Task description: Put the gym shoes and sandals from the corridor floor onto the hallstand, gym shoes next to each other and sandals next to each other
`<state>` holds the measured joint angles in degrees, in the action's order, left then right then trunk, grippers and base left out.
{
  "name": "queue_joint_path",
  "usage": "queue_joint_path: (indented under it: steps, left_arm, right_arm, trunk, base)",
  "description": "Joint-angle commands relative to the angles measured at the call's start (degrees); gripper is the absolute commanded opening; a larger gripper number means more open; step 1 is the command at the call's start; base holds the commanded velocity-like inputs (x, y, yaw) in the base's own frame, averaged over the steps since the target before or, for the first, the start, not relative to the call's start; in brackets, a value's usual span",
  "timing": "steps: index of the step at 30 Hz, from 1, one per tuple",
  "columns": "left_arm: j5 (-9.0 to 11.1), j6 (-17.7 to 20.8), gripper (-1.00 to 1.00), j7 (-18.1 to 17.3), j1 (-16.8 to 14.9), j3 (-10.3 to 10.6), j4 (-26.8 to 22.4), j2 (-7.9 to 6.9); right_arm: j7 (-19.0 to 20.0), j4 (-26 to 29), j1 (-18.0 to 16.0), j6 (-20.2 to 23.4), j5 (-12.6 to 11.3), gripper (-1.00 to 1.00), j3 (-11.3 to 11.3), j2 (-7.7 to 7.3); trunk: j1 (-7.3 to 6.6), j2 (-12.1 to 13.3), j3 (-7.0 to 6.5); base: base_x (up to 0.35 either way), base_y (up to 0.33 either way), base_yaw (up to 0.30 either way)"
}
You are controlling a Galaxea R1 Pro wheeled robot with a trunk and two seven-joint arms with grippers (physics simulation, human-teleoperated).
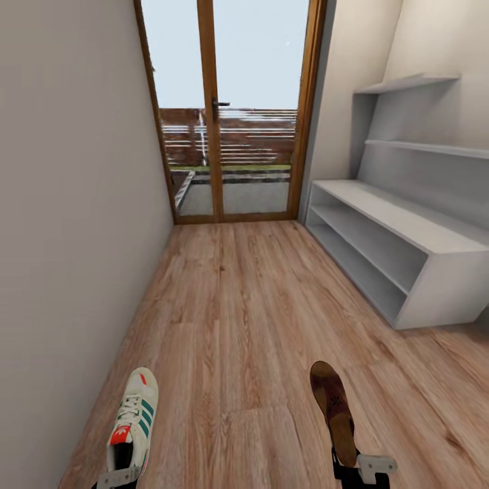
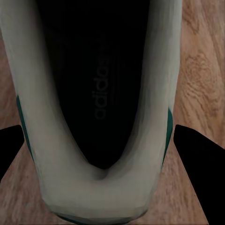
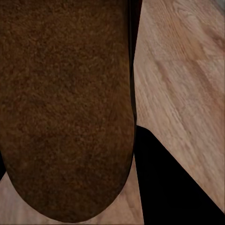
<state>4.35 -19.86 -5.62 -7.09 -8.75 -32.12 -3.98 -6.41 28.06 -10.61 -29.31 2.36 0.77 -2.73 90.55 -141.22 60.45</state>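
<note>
Two light loads ride heel-first: the left pincer (image 1: pixel 117 479) clenches the sneaker (image 1: pixel 134 418) by its stiff heel collar, the right pincer (image 1: pixel 363 470) the flat, floppier sandal (image 1: pixel 334 407).

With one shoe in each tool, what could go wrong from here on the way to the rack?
1. The left tool holds the gym shoe only at its heel, so the long toe may swing or slip out.
2. The sandal sticks far forward of the right tool; it may strike the hallstand edge when turning right.
3. The shelf slots look low, so either shoe could catch on entry and fall to the corridor floor.
</note>
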Motion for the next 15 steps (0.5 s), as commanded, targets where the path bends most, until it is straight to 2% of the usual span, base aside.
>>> queue_joint_path:
  steps: [1,15]
  left_arm:
    - [0.5,-0.1,-1.00,-0.6,0.0,-0.2,0.0,0.02]
    - [0.5,-0.1,-1.00,-0.6,0.0,-0.2,0.0,0.02]
  right_arm:
    - [-0.1,0.0,0.0,-0.1,0.1,-1.00,0.0,0.01]
    - [-0.2,0.1,0.0,-0.1,0.0,-1.00,0.0,0.01]
  trunk:
    - [0.02,0.0,0.05]
    - [0.02,0.0,0.05]
  base:
    - [0.340,0.000,0.000]
    - [0.340,0.000,0.000]
